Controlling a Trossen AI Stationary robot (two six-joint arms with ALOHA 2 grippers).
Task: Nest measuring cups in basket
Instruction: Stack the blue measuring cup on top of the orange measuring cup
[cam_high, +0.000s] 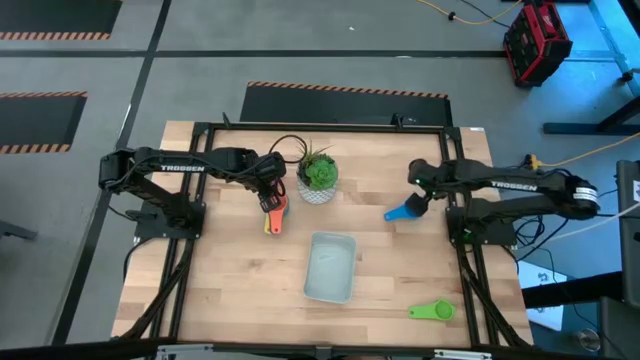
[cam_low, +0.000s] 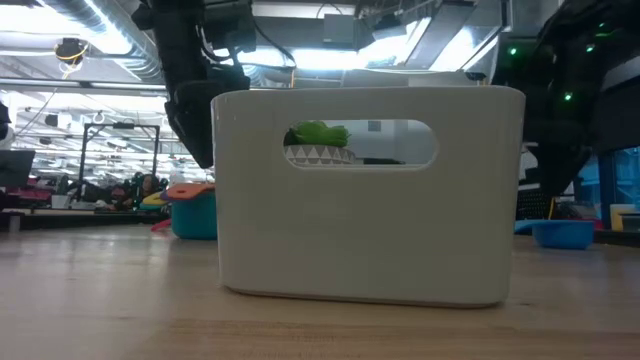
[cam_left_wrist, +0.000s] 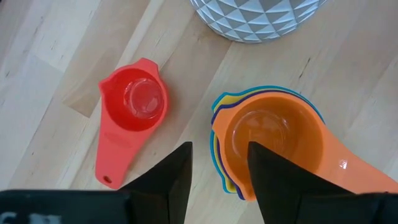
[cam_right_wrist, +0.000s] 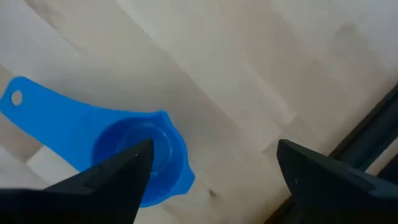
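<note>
- High view is showing the pale grey-blue shallow rectangular basket sitting near the middle of the wooden table, with no cup visible inside it.
- Beside the white pot with the green plant, the left gripper is hovering over a nested stack of plastic cups with an orange cup on top; a small red plastic cup is lying just beside the stack.
- Its fingers are standing partly apart above the near rim of the stack, and they are not pinching it.
- The right gripper is reaching down over the blue plastic cup with the flat handle, with fingers spread wide and holding nothing.
- A green plastic cup is waiting alone near the table's front edge.
- These cups are looking light, stiff and rather slippery, so I am judging that the rim wall or the flat handle is the best place to take hold.
</note>
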